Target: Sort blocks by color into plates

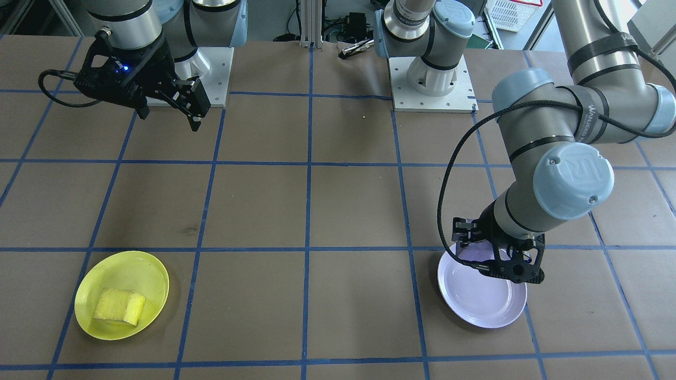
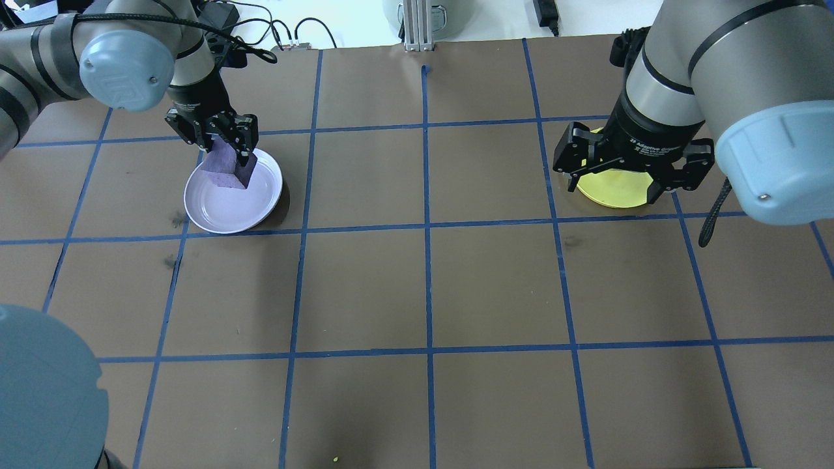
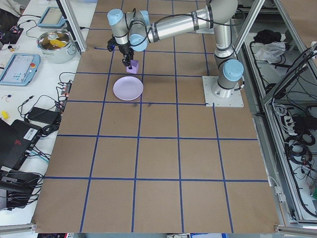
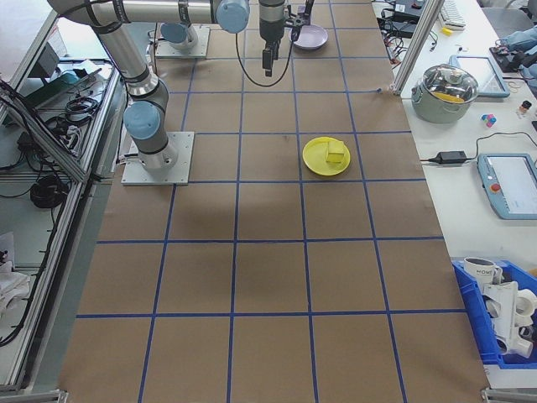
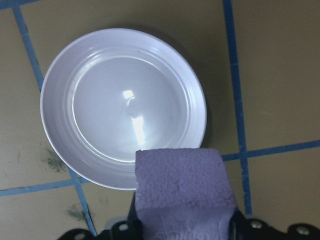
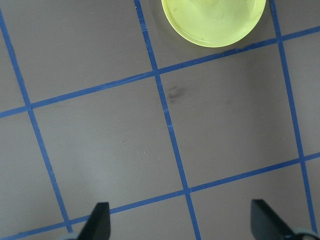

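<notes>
A purple block hangs tilted over the near rim of the lavender plate, with my left gripper shut on it. In the left wrist view the block fills the bottom, over the edge of the bare plate. The yellow block lies inside the yellow plate. My right gripper is open, holds nothing, and is raised well above the table. It hides the yellow block in the overhead view. The right wrist view shows only part of the yellow plate.
The table is brown paper with a blue tape grid. Both arm bases stand at the robot's edge of the table. Off the table on the operators' side sit a pot, tablets and cables.
</notes>
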Robot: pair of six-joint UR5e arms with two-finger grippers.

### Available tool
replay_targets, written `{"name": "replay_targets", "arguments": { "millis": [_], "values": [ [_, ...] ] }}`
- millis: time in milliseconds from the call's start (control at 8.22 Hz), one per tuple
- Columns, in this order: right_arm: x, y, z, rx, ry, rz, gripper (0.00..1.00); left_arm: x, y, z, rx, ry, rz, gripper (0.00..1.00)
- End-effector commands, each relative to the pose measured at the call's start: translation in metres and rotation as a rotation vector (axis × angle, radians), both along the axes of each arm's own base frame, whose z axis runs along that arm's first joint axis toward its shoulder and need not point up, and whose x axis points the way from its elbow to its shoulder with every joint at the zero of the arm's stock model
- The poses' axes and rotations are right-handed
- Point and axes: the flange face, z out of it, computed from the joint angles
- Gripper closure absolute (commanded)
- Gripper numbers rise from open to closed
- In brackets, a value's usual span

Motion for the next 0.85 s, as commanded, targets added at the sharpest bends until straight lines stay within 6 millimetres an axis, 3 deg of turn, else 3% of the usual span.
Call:
{"name": "replay_targets", "arguments": {
  "millis": [0,243,365,486,608,730],
  "values": [
    [0.0,0.0,0.0,0.0,0.0,0.0,0.0,0.029,-0.02,-0.032,-0.009,-0.055,-0.014,1.0],
    [0.0,0.0,0.0,0.0,0.0,-0.002,0.0,0.035,-0.033,-0.06,-0.013,-0.054,-0.007,1.0],
    [0.0,0.0,0.0,0.0,0.0,-0.002,0.0,0.037,-0.037,-0.08,0.008,-0.056,-0.004,0.92],
    [0.0,0.0,0.0,0.0,0.0,-0.002,0.0,0.038,-0.042,-0.094,0.005,-0.055,-0.005,0.6],
    [0.0,0.0,0.0,0.0,0.0,-0.002,0.0,0.038,-0.044,-0.101,0.008,-0.051,-0.003,0.36],
    [0.0,0.0,0.0,0.0,0.0,-0.002,0.0,0.045,-0.042,-0.102,0.01,-0.043,0.01,0.0]
  ]
}}
